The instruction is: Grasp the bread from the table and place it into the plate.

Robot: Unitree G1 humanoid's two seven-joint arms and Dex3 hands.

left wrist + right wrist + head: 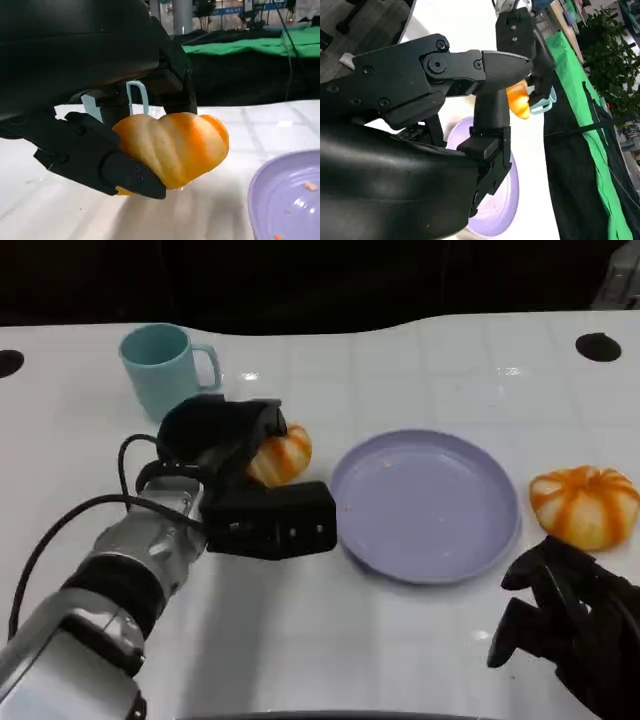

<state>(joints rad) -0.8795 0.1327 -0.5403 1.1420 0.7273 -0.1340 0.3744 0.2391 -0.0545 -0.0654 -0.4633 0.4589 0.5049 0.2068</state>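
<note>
Bread [283, 456], item one: a round orange-and-cream ribbed roll, gripped by the left hand [235, 475] and lying at about 9 o'clock from the plate [425, 505], just off its rim. In the left wrist view the roll [175, 147] sits between black fingers [95, 155] closed against its side and underside; whether it rests on the table or is raised just off it cannot be told.

Plate: lavender, round, shallow, at the middle of the table [300, 640], with a few small crumbs on its floor. Its rim shows in the left wrist view [280, 200] and behind the fingers in the right wrist view [497, 210].

Bread, item two [585, 505]: a matching roll resting on the table at 3 o'clock from the plate, close to its rim but apart from it.

Right hand [570, 625]: at 5 o'clock from the plate, just below the second roll, holding nothing, fingers apart and loosely bent. Whether it touches the roll cannot be told.

Mug [165, 370]: pale teal, upright, handle toward the plate side, at 10 o'clock from the plate, beyond the left hand. A sliver of it appears past the held roll in the right wrist view [545, 100].

Table: white, glossy, with dark round holes near its far corners.
</note>
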